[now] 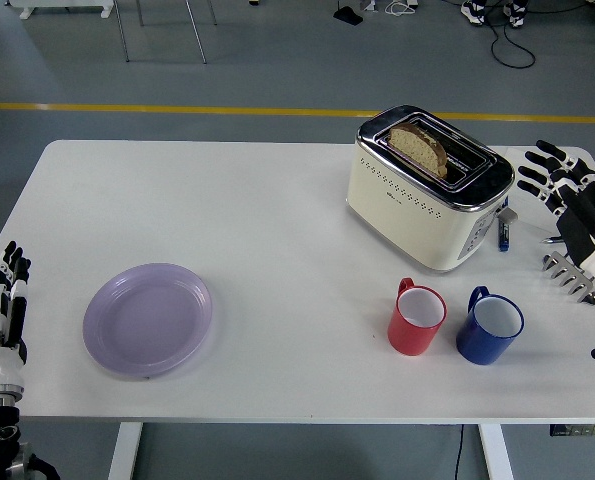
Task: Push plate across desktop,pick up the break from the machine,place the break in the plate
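A lilac plate [148,319] lies flat on the white table at the front left. A cream toaster [428,187] with a chrome top stands at the right of centre, and a slice of brown bread [418,148] sticks up from one of its slots. My left hand [9,290] hovers at the table's left edge, fingers straight and relaxed, a short way left of the plate and holding nothing. My right hand [562,185] hovers at the right edge, fingers spread, to the right of the toaster and apart from it.
A red mug [417,317] and a blue mug [490,326] stand side by side in front of the toaster. The table [277,220] ends close below the plate and mugs. Chair legs and cables show on the floor beyond the far edge.
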Tool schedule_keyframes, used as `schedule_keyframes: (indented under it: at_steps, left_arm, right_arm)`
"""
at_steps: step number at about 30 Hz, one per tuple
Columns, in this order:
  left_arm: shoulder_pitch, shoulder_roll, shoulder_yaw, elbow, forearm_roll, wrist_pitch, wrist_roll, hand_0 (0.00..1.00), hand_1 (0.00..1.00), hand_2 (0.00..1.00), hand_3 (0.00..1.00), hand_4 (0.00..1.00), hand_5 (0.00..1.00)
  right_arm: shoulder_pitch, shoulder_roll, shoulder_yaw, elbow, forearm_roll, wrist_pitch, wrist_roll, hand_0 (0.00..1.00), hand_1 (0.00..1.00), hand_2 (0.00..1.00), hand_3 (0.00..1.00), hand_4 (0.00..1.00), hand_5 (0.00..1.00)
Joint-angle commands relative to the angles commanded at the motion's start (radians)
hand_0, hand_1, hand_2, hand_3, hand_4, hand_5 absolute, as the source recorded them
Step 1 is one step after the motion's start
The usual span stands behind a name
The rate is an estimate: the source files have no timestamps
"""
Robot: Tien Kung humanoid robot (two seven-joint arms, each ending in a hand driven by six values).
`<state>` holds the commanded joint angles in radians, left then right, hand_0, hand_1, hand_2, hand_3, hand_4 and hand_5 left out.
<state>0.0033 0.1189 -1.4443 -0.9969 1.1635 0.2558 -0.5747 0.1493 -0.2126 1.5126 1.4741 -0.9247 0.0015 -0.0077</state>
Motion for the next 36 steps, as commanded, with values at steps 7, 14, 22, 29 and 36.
schedule_keyframes:
  at_steps: [7,14,22,29,36]
  left_arm:
    - [-0.008,-0.010,0.019,0.026,0.000,-0.017,0.017,0.945,0.957,0.998,0.998,0.593,0.998]
    - [-0.013,-0.005,0.044,0.042,-0.007,-0.025,0.029,0.940,0.953,0.998,0.998,0.589,0.998]
    - [-0.012,-0.005,0.058,0.057,-0.009,-0.035,0.043,0.932,0.947,0.998,0.998,0.584,0.998]
    - [-0.006,-0.006,0.075,0.048,-0.018,-0.039,0.044,0.927,0.941,0.998,0.998,0.583,0.998]
    - [0.019,-0.020,0.097,0.047,-0.021,-0.042,0.044,0.924,0.937,0.998,0.998,0.582,0.998]
  right_arm:
    - [0.002,0.003,0.002,0.001,0.000,0.000,0.000,0.811,0.760,0.792,0.796,0.537,0.481]
    - [0.006,0.003,0.003,0.000,0.001,-0.001,0.000,0.811,0.760,0.792,0.796,0.535,0.480]
    - [0.010,0.002,0.001,-0.003,0.001,-0.002,0.000,0.810,0.759,0.791,0.796,0.533,0.478]
    - [0.011,-0.002,-0.004,-0.003,0.002,-0.004,-0.001,0.809,0.760,0.791,0.796,0.531,0.477]
    - [-0.001,-0.005,-0.015,-0.002,0.002,-0.005,-0.001,0.810,0.760,0.791,0.796,0.529,0.477]
